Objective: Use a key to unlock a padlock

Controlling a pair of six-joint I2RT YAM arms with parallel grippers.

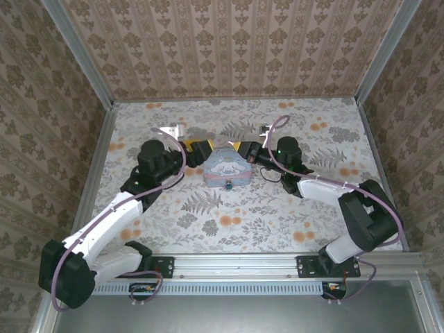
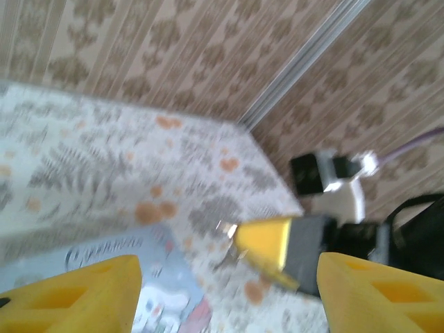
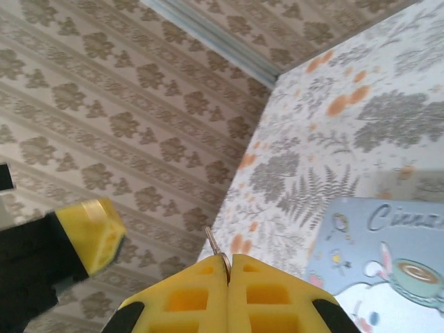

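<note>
**Two-arm key-and-padlock set-up, seen from above and from both wrists.** The pale blue tin [image 1: 227,168], printed with a white cartoon dog, lies flat on the fern-patterned table [image 1: 277,215] and serves as the reference for all positions. The padlock [image 1: 227,185], a tiny dark body, sits at the middle of the tin's near edge, touching it. Its shackle and keyhole are too small to make out. The left gripper [image 2: 229,267] stands just beyond the tin's far left corner. Its yellow fingers [image 2: 83,295] are spread wide with nothing between them, so this hand is released. The right gripper [image 3: 229,267] stands just beyond the tin's far right corner, facing the left gripper across the tin's far edge. Its two yellow pads are pressed flat together and clamp the key [image 3: 216,244], a thin metal sliver whose free end juts out from the fingertips. In the left wrist view the key appears as a small bright blur at the tip of the right gripper, over the table just past the tin's far side and apart from the left gripper's fingers. The key and the padlock lie on opposite sides of the tin, not touching. The white-and-black arms reach toward the tin from its near side, one on either flank.
</note>
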